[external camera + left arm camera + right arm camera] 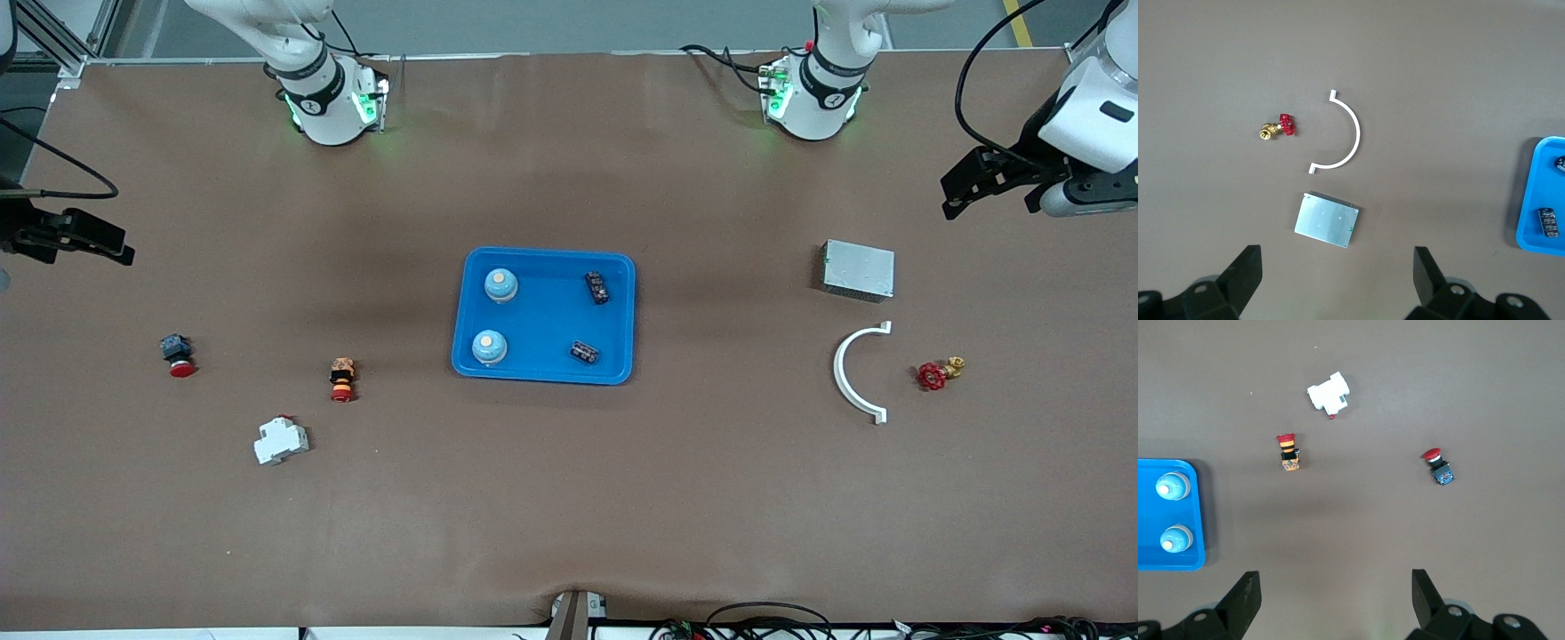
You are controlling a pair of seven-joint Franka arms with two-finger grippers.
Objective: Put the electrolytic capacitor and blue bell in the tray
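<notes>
Two bells (pixel 500 285) and two capacitors (pixel 597 287) are seen in the tray (pixel 542 366); both grippers, left (pixel 965 188) and right (pixel 89 242), are held empty, jaws open, over the counter's (pixel 569 498) ends.

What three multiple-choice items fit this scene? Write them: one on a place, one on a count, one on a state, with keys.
1. Where is the grey metal box?
A. in the tray
B. on the table toward the left arm's end
C. beside the white breaker

2. How many blue bells lie in the tray?
A. none
B. two
C. four

3. How stand the left gripper and right gripper?
A. both open, holding nothing
B. both shut on parts
C. one holds a bell

Key: 1 B, it sits by the white arc. 2 B, two bells beside two capacitors. 3 A, both wrist views show spread fingers with nothing between.
</notes>
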